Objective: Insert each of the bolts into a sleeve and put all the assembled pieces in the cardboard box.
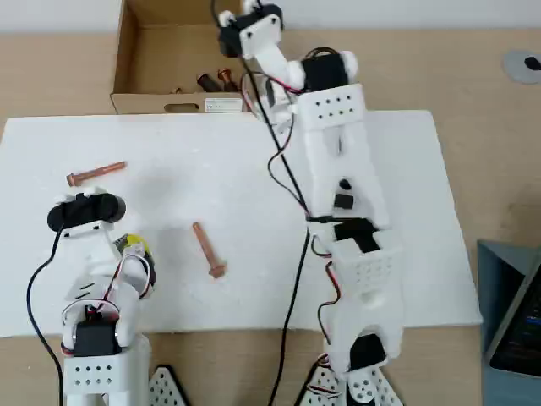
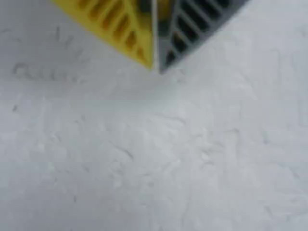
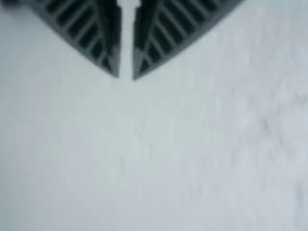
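Note:
Two copper bolts lie loose on the white foam mat (image 1: 406, 169): one bolt (image 1: 95, 173) at the left, the other bolt (image 1: 208, 249) near the middle. The cardboard box (image 1: 126, 59) stands at the back and holds a few dark sleeves with bolts (image 1: 213, 82) by its front wall. My left gripper (image 2: 155, 65), one finger yellow and one grey, is shut on nothing just above the mat; in the high view its yellow finger (image 1: 133, 246) shows at the near left. My right gripper (image 3: 126, 72) is shut and empty over a pale surface. The right arm's wrist (image 1: 254, 30) hangs at the box's right side.
The right arm (image 1: 342, 161) stretches across the mat's right half, with cables (image 1: 292, 279) trailing beside it. A grey device (image 1: 511, 313) sits at the right edge and a round object (image 1: 522, 65) at the far right on the wooden table.

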Motion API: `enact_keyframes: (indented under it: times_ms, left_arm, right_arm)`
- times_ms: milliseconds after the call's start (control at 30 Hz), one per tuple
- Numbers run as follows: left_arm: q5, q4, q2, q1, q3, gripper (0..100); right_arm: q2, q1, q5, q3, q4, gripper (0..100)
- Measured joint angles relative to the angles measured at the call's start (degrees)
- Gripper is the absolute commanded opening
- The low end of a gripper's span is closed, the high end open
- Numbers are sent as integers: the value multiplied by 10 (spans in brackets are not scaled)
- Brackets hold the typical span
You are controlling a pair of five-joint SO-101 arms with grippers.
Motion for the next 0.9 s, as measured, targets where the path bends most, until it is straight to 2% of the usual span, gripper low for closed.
enact_keyframes:
  times_ms: [233,433,667,900]
  left_arm:
    - [0,0,0,0,0,4]
    - [0,0,0,0,0,4]
    - [0,0,0,0,0,4]
    - [0,0,0,0,0,4]
  right_arm:
    - [-10,30,10,35,29,10]
    - [-74,41,124,159,29,10]
    - [-142,50,217,283,29,15]
    - [-146,91,324,339,29,111]
